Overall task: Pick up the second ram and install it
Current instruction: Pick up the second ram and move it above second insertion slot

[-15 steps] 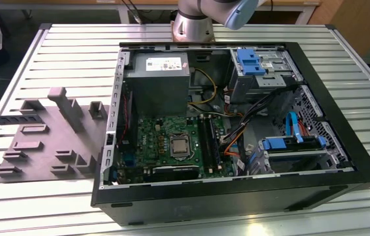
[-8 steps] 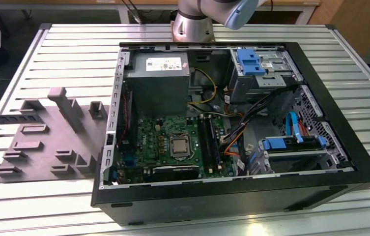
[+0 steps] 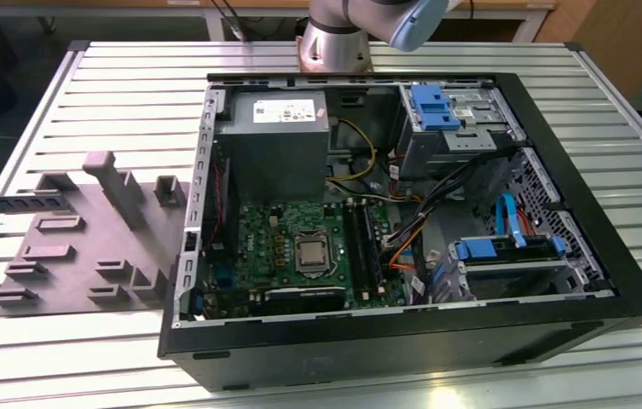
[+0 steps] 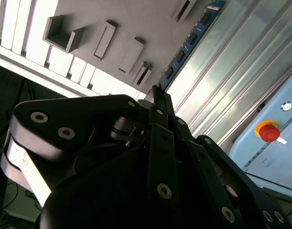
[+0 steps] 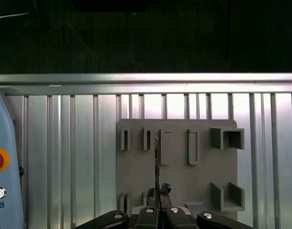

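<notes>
Soft light is falling from above in the exterior view, making shiny stripes on the metal table (image 3: 127,85) and leaving the inside of the computer case (image 3: 355,354) in shadow. In the second wrist view glare is washing over the table, the second ram (image 4: 191,40) is glinting blue, and the gripper (image 4: 155,91) is looking nearly black. In the first wrist view white glare is glowing beside the grey tray (image 5: 179,181).
</notes>
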Motion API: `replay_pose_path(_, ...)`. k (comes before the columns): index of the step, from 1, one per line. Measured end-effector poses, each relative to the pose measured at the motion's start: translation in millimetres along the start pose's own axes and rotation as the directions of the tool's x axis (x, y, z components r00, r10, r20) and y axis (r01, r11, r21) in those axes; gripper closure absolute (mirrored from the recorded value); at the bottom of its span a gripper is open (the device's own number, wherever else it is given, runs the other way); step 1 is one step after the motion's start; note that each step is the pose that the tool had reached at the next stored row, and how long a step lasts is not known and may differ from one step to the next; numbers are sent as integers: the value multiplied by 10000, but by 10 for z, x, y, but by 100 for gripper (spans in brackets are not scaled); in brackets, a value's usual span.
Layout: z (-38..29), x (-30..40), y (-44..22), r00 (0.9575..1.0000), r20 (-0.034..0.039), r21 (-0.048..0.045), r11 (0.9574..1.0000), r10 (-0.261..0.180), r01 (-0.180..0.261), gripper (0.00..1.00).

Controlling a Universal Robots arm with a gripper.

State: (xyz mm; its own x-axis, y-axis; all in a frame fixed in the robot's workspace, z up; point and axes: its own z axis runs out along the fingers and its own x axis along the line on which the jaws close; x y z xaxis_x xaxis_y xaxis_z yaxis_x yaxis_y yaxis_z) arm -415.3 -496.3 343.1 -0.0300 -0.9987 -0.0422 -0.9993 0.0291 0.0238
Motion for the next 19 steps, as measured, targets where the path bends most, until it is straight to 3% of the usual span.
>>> replay_pose_path(19, -93, -4, 2, 10000, 1, 2, 10000, -1, 1, 89)
